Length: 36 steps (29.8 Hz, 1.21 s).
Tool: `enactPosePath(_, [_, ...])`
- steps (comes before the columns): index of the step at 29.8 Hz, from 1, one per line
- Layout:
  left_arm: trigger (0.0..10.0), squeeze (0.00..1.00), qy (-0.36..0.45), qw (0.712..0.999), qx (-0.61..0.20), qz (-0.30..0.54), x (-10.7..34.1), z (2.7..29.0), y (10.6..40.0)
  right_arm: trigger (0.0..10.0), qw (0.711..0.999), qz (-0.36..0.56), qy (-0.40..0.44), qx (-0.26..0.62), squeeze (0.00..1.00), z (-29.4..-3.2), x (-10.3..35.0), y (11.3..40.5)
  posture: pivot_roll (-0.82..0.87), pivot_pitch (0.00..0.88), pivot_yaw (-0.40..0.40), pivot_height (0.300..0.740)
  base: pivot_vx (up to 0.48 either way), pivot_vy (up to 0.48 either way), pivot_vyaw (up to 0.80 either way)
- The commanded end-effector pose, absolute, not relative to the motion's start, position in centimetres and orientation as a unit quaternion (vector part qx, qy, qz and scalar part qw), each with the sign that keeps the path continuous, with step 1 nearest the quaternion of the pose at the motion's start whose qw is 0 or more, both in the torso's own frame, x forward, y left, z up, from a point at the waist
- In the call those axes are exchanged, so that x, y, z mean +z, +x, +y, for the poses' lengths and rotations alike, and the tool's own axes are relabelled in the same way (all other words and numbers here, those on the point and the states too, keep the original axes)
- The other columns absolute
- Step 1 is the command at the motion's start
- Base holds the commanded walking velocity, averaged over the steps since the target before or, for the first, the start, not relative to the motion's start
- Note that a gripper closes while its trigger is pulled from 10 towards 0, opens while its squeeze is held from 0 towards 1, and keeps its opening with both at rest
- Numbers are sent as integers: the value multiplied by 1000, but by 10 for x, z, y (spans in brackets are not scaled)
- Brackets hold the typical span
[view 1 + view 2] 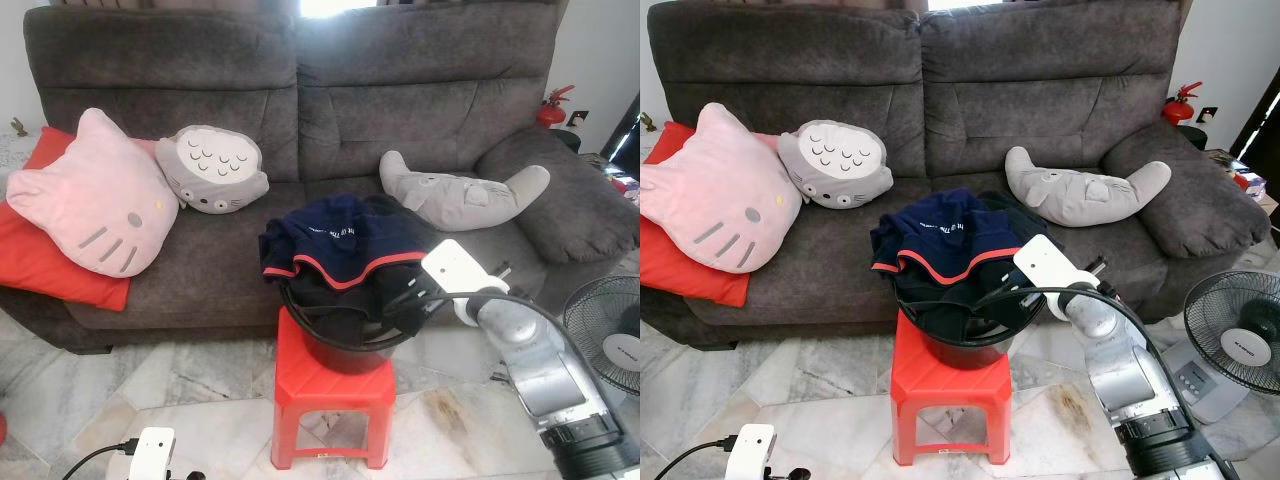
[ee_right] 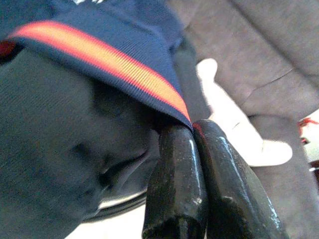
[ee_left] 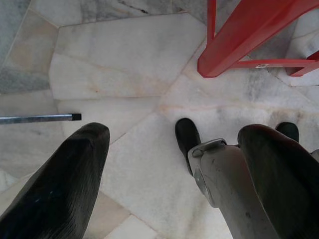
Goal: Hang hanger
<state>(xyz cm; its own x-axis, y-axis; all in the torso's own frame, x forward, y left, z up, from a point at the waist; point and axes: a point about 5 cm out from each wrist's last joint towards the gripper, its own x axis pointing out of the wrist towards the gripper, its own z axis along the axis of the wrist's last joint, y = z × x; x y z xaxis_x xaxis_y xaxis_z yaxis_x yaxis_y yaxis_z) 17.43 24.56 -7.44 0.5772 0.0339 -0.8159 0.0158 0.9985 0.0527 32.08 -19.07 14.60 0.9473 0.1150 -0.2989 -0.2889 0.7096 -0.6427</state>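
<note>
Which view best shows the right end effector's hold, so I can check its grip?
The right wrist view: the right end effector is closed at the navy shirt's orange-striped hem. In the eye views the fingers are dark against the dark cloth.

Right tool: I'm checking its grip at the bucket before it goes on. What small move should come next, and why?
Probably a short lift to test the hold. The right tool has its fingers pressed together at the orange-striped hem of the navy shirt draped over the black bucket on the red stool. It holds cloth.
</note>
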Motion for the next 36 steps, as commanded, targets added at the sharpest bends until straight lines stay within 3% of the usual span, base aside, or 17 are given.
enactPosePath(1, [10000, 0, 38, 884, 5, 466, -74, 249, 173, 0, 917, 100, -374, 91, 0, -197, 157, 325, -217, 0, 7, 740, 0, 0, 0])
enactPosePath(2, [10000, 0, 38, 884, 6, 466, -74, 249, 173, 8196, 916, 92, -381, 85, 0, -199, 162, 327, -216, 0, 6, 740, 0, 0, 0])
enactPosePath(3, [10000, 0, 38, 884, 6, 466, -74, 249, 173, 10000, 916, 84, -384, 84, 0, -199, 165, 329, -216, 0, 6, 740, 0, 0, 0])
enactPosePath(17, [10000, 0, 39, 884, 5, 467, -74, 249, 173, 10000, 902, 36, -426, 64, 0, -214, 202, 329, -221, 0, 7, 740, 0, 0, 0])
enactPosePath(36, [10000, 0, 41, 884, 3, 466, -74, 249, 174, 10000, 921, -35, -383, 62, 0, -210, 252, 319, -239, 0, 10, 740, 0, 0, 0])
